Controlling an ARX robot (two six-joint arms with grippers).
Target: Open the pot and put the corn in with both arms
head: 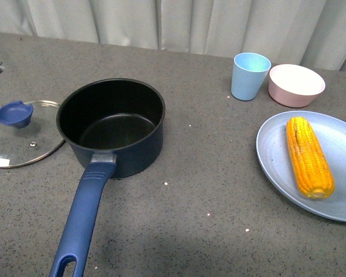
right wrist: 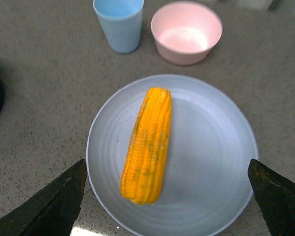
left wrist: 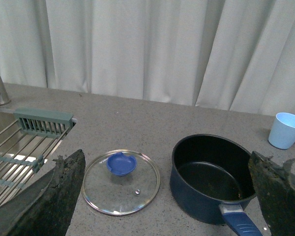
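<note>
The dark navy pot (head: 112, 124) stands uncovered on the grey speckled countertop (head: 207, 184). Its black inside holds nothing, and its long blue handle (head: 83, 216) reaches back toward the robot. The glass lid (head: 23, 138) with a blue knob lies flat on the counter just to the left of the pot. The corn (head: 308, 156), a whole yellow-orange cob, is well to the right of the pot, lying lengthwise on a light blue plate (head: 277, 158). To the right of the pot and farther from the robot, a light blue cup (head: 249, 75) and a pink bowl (head: 296, 85) stand side by side. In the left wrist view, the left gripper (left wrist: 165, 160) is spread wide with nothing held, and both the pot (left wrist: 211, 177) and the lid (left wrist: 120, 182) show between its fingers. A wire sink rack (left wrist: 19, 147) sits on the lid's far side from the pot. In the right wrist view, the right gripper (right wrist: 167, 164) is equally released, and its fingers stand well apart on either side of the corn (right wrist: 147, 145) and plate (right wrist: 211, 147).
</note>
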